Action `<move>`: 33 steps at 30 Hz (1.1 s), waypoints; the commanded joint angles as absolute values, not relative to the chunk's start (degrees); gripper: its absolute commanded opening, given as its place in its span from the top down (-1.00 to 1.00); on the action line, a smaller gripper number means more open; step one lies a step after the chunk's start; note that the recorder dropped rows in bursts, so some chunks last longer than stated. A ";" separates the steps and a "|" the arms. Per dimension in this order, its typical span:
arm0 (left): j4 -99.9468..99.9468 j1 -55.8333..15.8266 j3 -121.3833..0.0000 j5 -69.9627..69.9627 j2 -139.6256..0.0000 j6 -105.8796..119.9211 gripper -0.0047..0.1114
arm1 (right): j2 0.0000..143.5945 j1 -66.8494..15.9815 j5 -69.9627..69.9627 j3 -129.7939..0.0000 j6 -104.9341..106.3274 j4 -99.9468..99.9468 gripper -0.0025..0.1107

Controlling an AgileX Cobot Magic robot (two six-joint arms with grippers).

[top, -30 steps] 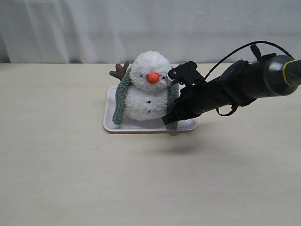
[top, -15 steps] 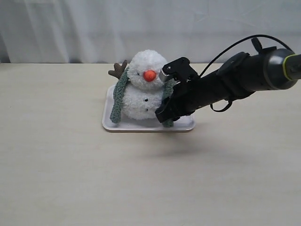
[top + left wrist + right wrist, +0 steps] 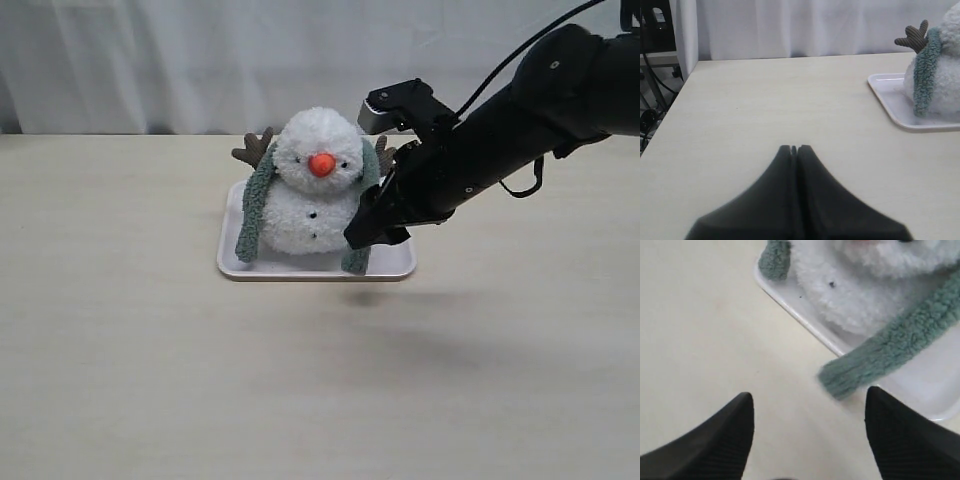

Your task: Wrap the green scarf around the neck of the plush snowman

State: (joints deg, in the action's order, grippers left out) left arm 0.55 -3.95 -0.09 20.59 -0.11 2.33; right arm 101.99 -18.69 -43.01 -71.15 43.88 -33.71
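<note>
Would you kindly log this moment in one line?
right gripper open, empty | left gripper shut | green scarf draped over plush snowman on tray, ends hanging uncrossed

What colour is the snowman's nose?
Orange. The nose on the plush snowman shows best in the exterior view.

Right arm (image 3: 500, 140) comes in from the upper right of the exterior view, slanting down and leftward, wrist tipped low. Right gripper (image 3: 808, 394) has its two black fingers (image 3: 725, 445) spread wide, with nothing between them. Over on the other side, left gripper (image 3: 794, 149) points straight ahead, tips pressed together, holding nothing.
</note>
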 commanded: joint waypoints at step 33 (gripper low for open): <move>-0.43 -4.05 0.00 17.92 0.00 2.08 0.92 | 113.04 -11.67 -16.26 -74.28 47.07 -42.02 0.89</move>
